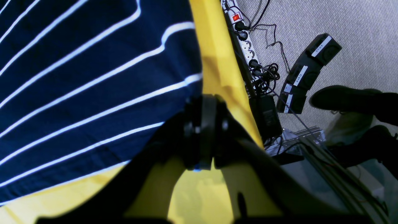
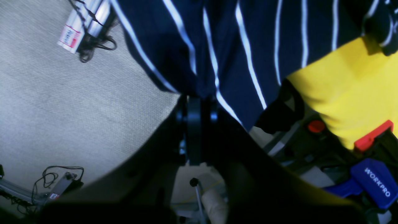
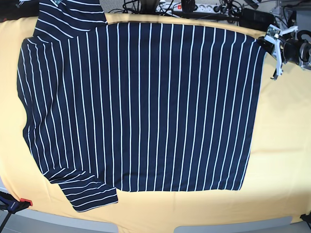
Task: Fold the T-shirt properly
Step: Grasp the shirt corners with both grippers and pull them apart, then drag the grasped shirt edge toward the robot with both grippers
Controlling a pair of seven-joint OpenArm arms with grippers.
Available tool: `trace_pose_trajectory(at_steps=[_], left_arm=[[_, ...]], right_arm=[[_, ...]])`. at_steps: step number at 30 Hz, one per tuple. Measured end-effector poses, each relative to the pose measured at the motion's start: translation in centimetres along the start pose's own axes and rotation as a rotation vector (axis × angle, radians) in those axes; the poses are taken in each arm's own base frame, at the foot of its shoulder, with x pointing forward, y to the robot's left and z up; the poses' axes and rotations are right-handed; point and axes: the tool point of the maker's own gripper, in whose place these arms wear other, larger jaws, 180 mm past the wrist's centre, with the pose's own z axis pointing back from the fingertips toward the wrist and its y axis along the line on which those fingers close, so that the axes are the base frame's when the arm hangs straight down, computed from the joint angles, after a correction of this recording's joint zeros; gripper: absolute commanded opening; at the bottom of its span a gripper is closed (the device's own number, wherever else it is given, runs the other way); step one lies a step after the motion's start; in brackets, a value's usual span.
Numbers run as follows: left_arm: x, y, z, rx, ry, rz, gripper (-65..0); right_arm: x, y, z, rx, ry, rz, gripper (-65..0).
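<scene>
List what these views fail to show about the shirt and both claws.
- Far sleeve of the T-shirt: base view, cut by the top edge.
- Right claw: absent from base view; in the right wrist view its dark fingers hide whether cloth is pinched.
- Left claw: same in the left wrist view.

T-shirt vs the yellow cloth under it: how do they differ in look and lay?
The T-shirt is dark navy with thin white stripes; the yellow cloth is plain. The T-shirt is on top, partly lifted, with both sleeves out, while the yellow cloth lies beneath it and shows as a border around it. In the left wrist view, the left gripper pinches the T-shirt's edge, not the yellow cloth. Only the yellow cloth lies flat.
</scene>
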Motion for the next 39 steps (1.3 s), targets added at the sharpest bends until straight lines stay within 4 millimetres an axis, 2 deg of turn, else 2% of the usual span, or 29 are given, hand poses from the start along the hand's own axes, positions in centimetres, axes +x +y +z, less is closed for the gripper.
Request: trace_pose_trajectory(at_steps=[2,8,12,15,19,23,27,32,37,39], left_arm=[[0.4,0.1,0.0,0.001,-0.009,-0.01,-65.0],[1.0,0.2,-0.1,0.002,-0.018,-0.022,-65.0],[1.2,0.3,-0.1,0.004,-0.021,-0.029,-65.0],[1.2,1.5,0.4,0.035,-0.016,-0.048,-65.0],[0.9,3.3,1.3,0.086,0.007,-0.069,-65.0],[1.2,5.4,2.0,0.153,0.0,-0.083,-65.0],[2.0,7.7,1.7,0.23,-0.035,-0.1,-65.0],[2.1,10.1,0.5,0.313,-0.057,-0.074,-65.0],[-0.6,11.3,-1.3,0.371,0.019,0.006,-65.0],[-1.8,12.9,-1.4,0.47,0.058,0.03,-65.0]], right_arm=[[0.5,-0.5,0.0,-0.029,-0.027,0.019,-65.0],[0.7,-4.4,0.6,-0.247,-0.033,0.043,-65.0],[0.7,-5.5,0.8,-0.297,-0.036,0.053,-65.0],[1.5,-7.2,1.2,-0.338,-0.072,0.089,-65.0],[4.1,-9.9,1.5,-0.405,-0.158,0.12,-65.0],[7.5,-10.8,1.6,-0.39,-0.283,0.146,-65.0],[10.3,-12.5,2.1,-0.426,-0.367,0.152,-65.0],[14.1,-13.0,3.0,-0.385,-0.522,0.128,-65.0],[17.7,-14.7,4.6,-0.401,-0.677,0.109,-65.0],[18.0,-15.2,3.6,-0.362,-0.691,0.091,-65.0]])
